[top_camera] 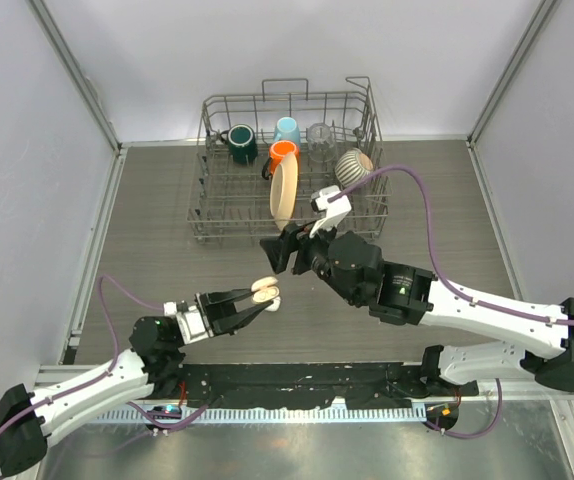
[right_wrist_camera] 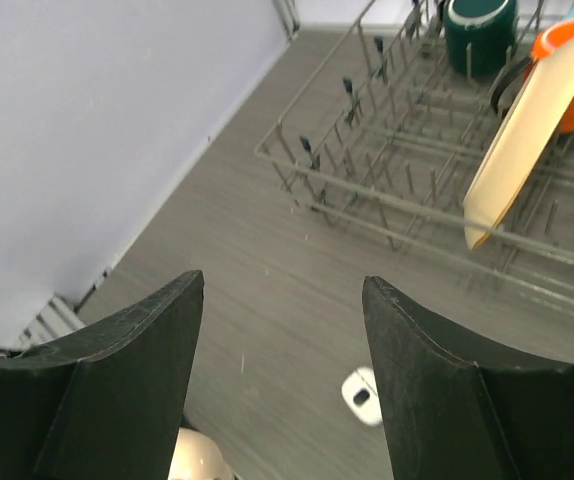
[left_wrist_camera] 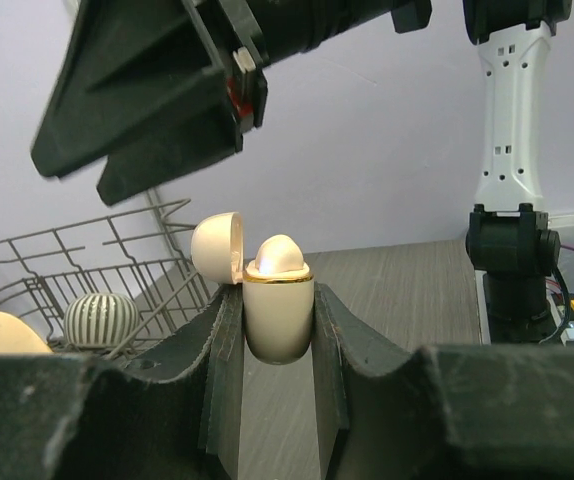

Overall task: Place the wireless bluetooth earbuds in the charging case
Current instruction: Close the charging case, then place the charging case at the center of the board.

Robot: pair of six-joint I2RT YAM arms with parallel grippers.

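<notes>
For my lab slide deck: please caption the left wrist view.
Left gripper clamps an open-lidded cream case beneath the open right gripper, dish rack at back left.

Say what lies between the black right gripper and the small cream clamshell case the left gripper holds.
Nothing: in the top view only bare grey table shows between the right gripper and the cream clamshell case. Left wrist view agrees.
</notes>
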